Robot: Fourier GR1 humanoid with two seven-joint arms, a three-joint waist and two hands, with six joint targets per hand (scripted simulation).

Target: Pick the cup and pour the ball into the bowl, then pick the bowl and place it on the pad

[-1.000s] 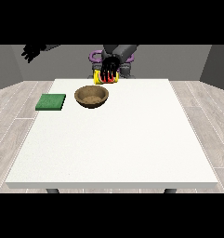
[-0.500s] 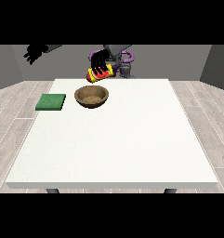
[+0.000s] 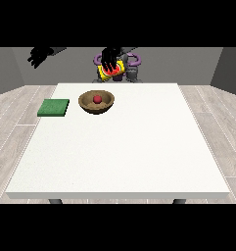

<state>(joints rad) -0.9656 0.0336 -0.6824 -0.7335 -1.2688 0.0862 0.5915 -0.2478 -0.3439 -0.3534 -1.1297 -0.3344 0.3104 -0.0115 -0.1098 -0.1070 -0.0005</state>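
A red ball (image 3: pixel 97 98) now lies inside the wooden bowl (image 3: pixel 96 103); half a second ago the bowl showed none, so the pour looks done. The hand at the view's right (image 3: pixel 108 60), its fingers curled round the yellow cup (image 3: pixel 112 71), holds it tipped above the desk's (image 3: pixel 124 147) far edge, just behind the bowl. The hand at the view's left (image 3: pixel 38 56) hangs raised with fingers spread, holding nothing. Remaining, likely: carry the bowl to the green pad (image 3: pixel 54 108) beside it.
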